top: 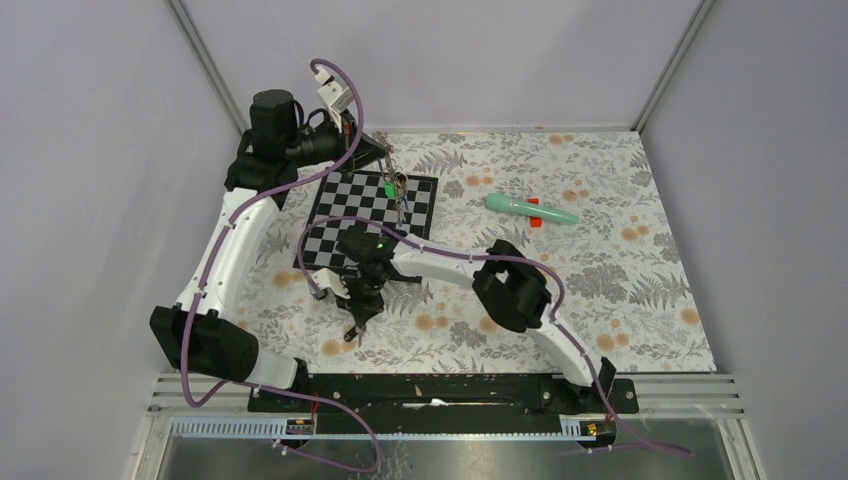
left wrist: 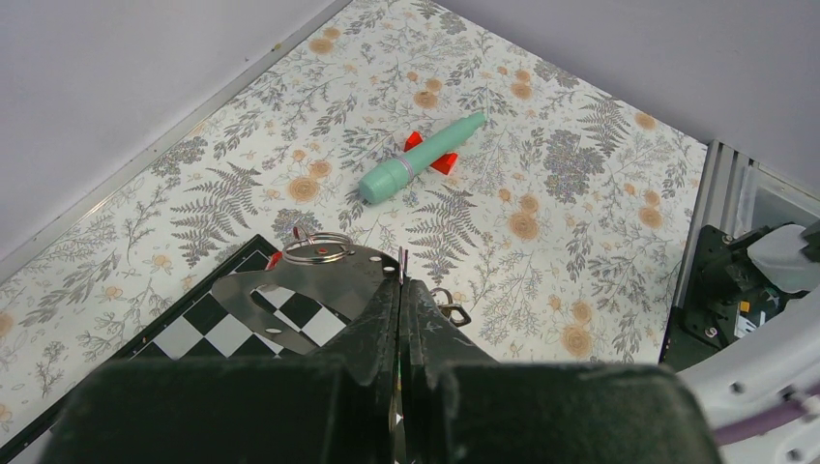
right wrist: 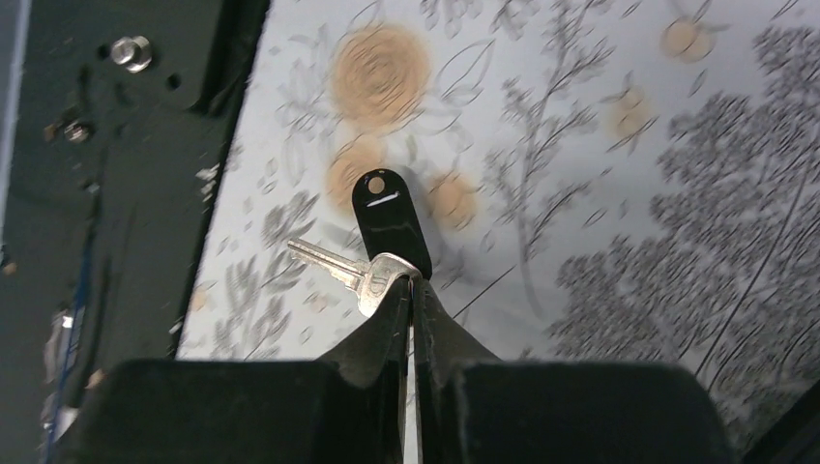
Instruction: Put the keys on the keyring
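top external view shows the left gripper [top: 387, 161] in the upper middle of the frame, above the far edge of the checkered board [top: 335, 228]. its jaws are pressed tight together on the thin wire of the keyring [top: 397, 180]. some keys [top: 401, 203] hang from the wire over the board. one has a green tag [top: 389, 187]; the other tags are too small to tell. so part of the job looks done. the right gripper [top: 357, 325] is lower down, near the middle of the frame, well apart from the ring. in the right wrist view its jaws are squeezed shut on the silver head of the key with the black tag [right wrist: 389, 217]. the tag points to the top of that frame and the blade points to the left. the flowery table [top: 620, 290] is below the key, and i cannot tell if the key touches it. this key is not on the ring yet. i think it has to be carried up to the ring and slid onto the wire. a teal tube [top: 530, 208] lies alone on the upper right of the table.
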`<state>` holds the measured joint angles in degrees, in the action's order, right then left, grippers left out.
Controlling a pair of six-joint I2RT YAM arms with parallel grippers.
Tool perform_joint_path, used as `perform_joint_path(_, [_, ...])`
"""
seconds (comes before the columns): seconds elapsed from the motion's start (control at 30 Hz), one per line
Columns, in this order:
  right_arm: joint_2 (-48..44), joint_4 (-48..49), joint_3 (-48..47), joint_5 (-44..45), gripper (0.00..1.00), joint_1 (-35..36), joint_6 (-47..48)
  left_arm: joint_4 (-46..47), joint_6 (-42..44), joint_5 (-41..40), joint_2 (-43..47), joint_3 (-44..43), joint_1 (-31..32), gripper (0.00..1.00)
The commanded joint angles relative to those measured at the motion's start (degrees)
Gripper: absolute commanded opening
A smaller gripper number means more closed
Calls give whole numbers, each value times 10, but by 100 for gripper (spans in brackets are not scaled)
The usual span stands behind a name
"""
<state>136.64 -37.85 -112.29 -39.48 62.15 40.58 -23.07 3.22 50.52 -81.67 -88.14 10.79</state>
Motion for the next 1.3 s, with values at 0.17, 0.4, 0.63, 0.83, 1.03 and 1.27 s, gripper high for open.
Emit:
perform_joint_path(0.17, [-218, -7, 191, 34, 0, -42, -3, 29, 13, 7, 17, -12, -2, 0])
perform_joint_path(0.4, [-326, 62, 398, 87, 0, -110, -8, 31, 22, -2, 23, 14, 10, 0])
perform_joint_path(0.63, [-401, 137, 527, 171, 0, -163, -17, 31, 40, -22, 22, 34, 38, 0])
perform_joint_path(0.83, [-432, 141, 576, 180, 5, -187, 6, 31, 43, -26, 19, 37, 48, 0])
perform_joint_path(1.03, [-447, 140, 597, 151, 21, -212, 25, 31, 47, -28, 24, 48, 49, 0])
perform_joint_path(1.27, [-432, 123, 591, 138, 26, -223, 43, 31, 50, -29, 29, 55, 49, 0])
